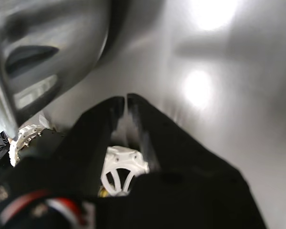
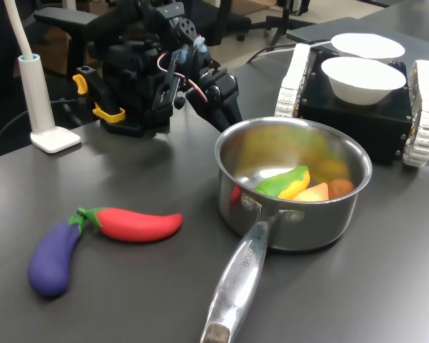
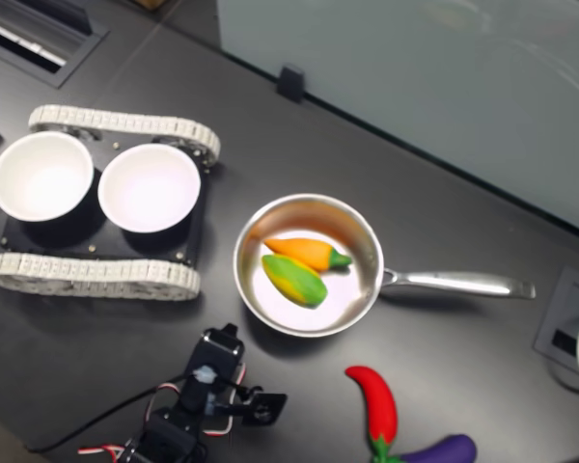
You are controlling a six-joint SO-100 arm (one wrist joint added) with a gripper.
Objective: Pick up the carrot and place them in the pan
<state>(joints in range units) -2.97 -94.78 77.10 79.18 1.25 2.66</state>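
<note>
The pan [image 3: 270, 309] stands on the dark counter [image 3: 482, 367], its long handle [image 3: 458, 284] pointing toward the second exterior view's right. Inside the pan lies the carrot [image 3: 307, 253], orange with a green stem end, resting on the pan floor. Just beside it, also in the pan, lies a yellow-and-green toy vegetable [image 3: 293, 280]; the two appear to touch along their sides.

The claw [image 1: 125, 101] is outside the pan, close to its outer wall. In the wrist view its two black tips are pressed together with only a thin slit between them, and nothing is pinched there. In the first exterior view the claw [image 2: 229, 114] sits just beyond the pan's far rim, empty.

On the counter away from the pan, on the handle side, a red chili [image 2: 137, 224] and a purple eggplant [image 2: 53, 257] lie with their green stem ends meeting. Beyond the pan, two white bowls [image 2: 362, 78] sit atop a black tracked vehicle [image 2: 357, 114].
</note>
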